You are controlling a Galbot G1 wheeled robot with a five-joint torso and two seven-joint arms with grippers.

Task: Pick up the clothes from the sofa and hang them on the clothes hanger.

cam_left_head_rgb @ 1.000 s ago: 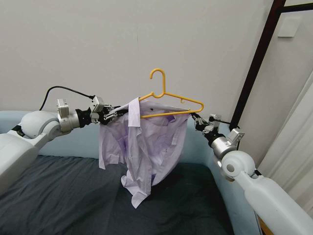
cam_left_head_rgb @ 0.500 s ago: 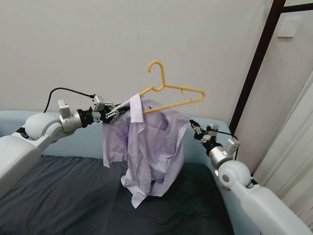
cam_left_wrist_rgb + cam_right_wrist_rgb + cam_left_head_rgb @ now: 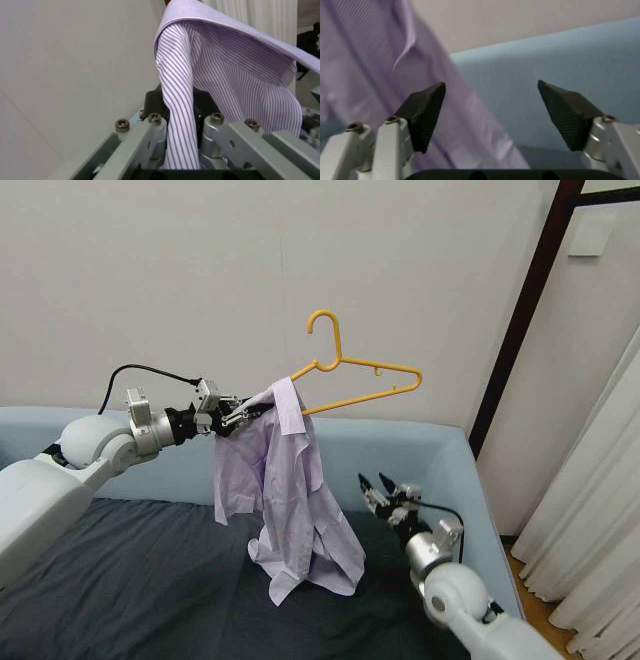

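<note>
Home setting imo, living rm or bedrm corner. Main giveaway is the sofa (image 3: 440,450) w/ pale blue padded back & arms and a dark grey seat cushion (image 3: 120,580), pushed right up against a plain white wall (image 3: 200,270). Long white curtains (image 3: 590,530) hang at the right side, w/ a dark door or window frame (image 3: 520,320) running up beside them. Laundry bits too: striped shirt (image 3: 290,490) draped off a yellow plastic hanger (image 3: 365,370). All soft furnishings & household stuff, v. domestic.
</note>
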